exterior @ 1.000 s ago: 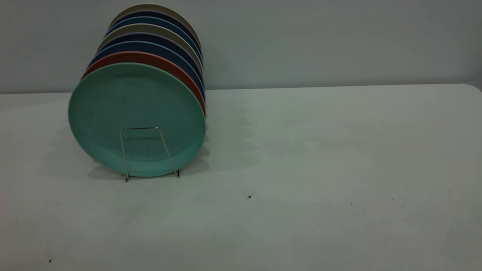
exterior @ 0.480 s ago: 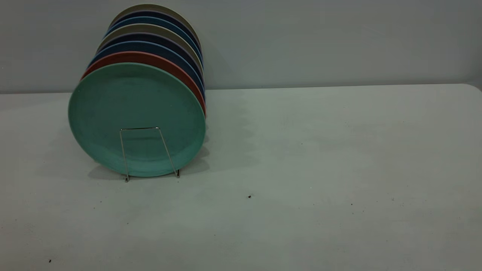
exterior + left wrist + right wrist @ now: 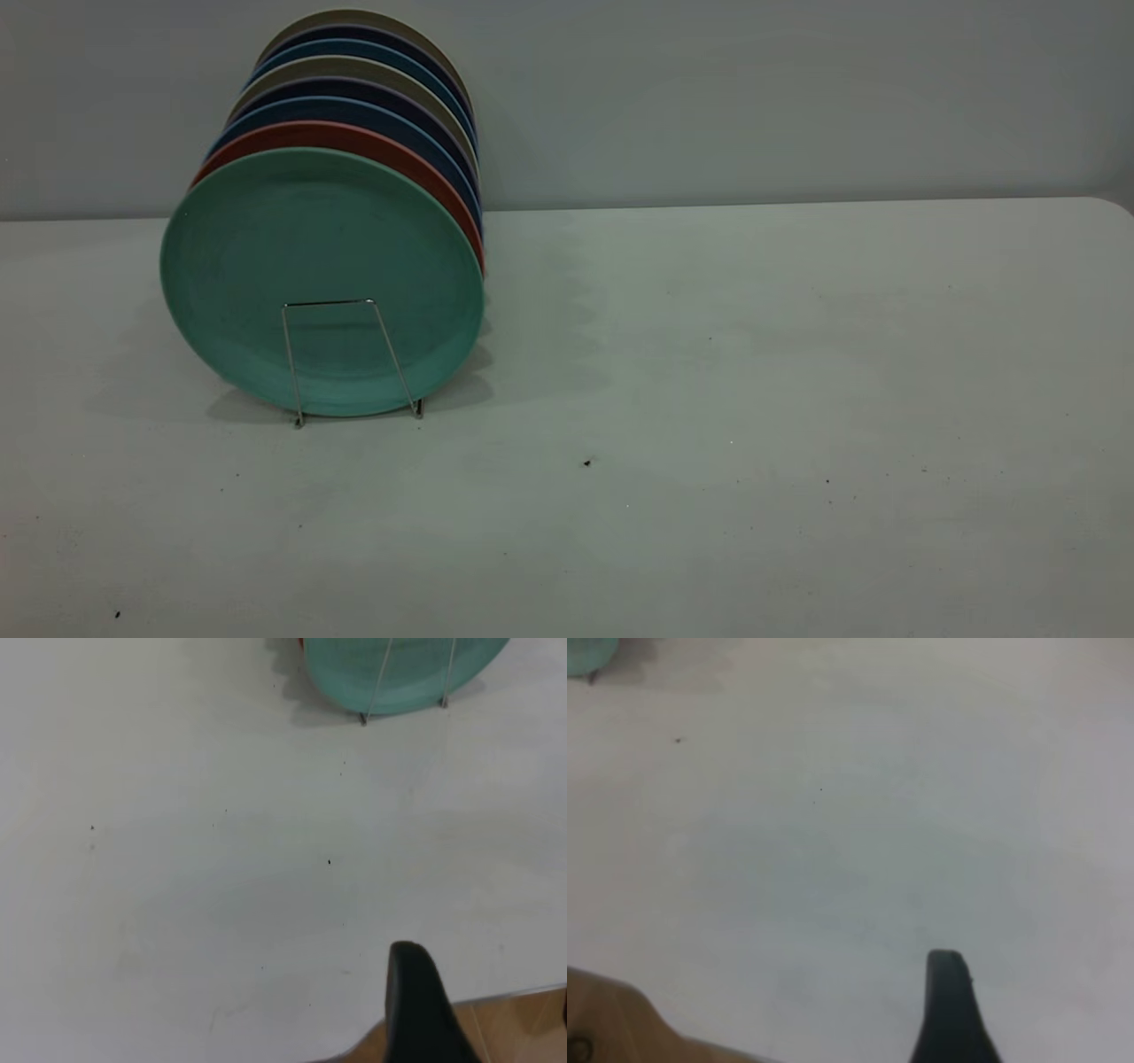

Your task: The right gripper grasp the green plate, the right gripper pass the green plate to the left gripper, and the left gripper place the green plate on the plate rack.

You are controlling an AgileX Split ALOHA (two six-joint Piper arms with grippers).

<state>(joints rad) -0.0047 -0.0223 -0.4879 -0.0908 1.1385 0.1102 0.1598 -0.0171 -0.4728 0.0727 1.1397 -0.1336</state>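
Note:
The green plate [image 3: 319, 266] stands upright in the front slot of the plate rack [image 3: 330, 303], behind the rack's front wire loop. Its lower part also shows in the left wrist view [image 3: 403, 673], and a small corner of it in the right wrist view [image 3: 585, 654]. Neither arm is in the exterior view. The left gripper [image 3: 487, 979] hovers over the table's near edge, far from the plate, open and empty. Its one clearly seen finger [image 3: 415, 1001] is black. The right gripper [image 3: 1041, 979] is over bare table, open and empty, with only one finger [image 3: 948, 1010] in view.
Behind the green plate the rack holds a salmon-pink plate [image 3: 372, 140], dark blue plates [image 3: 372, 113] and beige ones, all upright. The grey table [image 3: 753, 372] stretches right of the rack. Brown floor [image 3: 518, 1032] shows past the table edge.

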